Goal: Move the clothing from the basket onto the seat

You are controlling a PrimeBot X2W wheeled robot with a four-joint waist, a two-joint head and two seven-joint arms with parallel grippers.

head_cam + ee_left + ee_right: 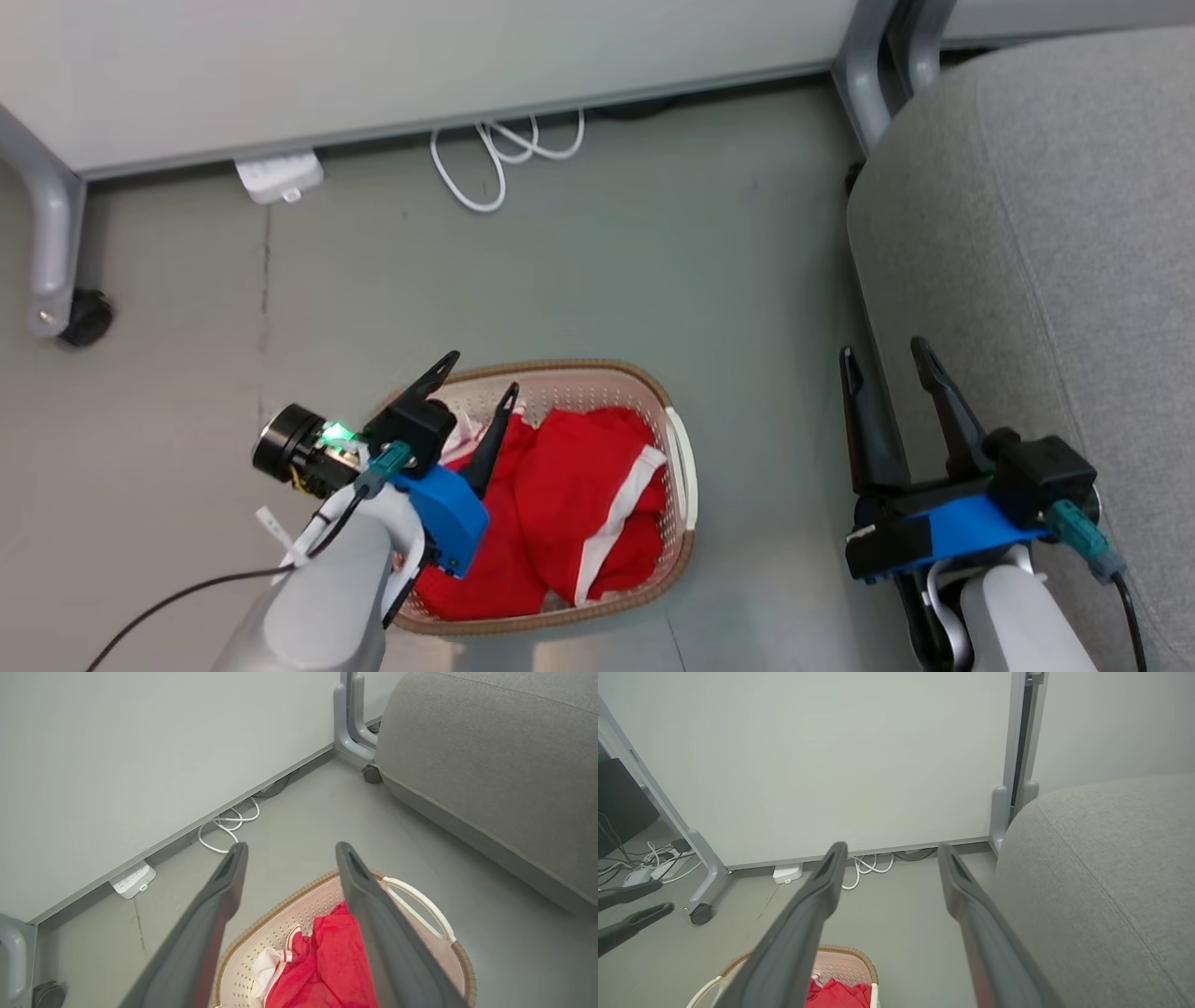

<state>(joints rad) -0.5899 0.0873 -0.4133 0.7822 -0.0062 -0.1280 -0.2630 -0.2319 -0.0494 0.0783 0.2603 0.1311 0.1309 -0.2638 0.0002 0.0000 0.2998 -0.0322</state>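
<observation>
Red clothing (569, 504) with white stripe trim lies bunched in the cream basket (674, 551) on the floor; it also shows in the left wrist view as clothing (327, 966) inside the basket (280, 919). My left gripper (481, 373) hangs open above the basket's left end, nothing between its fingers (219, 896). My right gripper (885, 357) stands open and empty beside the grey seat (1055, 233), to the basket's right. The seat (1101, 868) fills the right of the right wrist view, where the basket's rim (850, 952) peeks in low.
A white partition wall runs along the back, with grey legs on castors (84, 317) at left and a post (868, 75) by the seat. A white power strip (278, 175) and coiled white cable (504, 154) lie at its foot. Bare grey floor surrounds the basket.
</observation>
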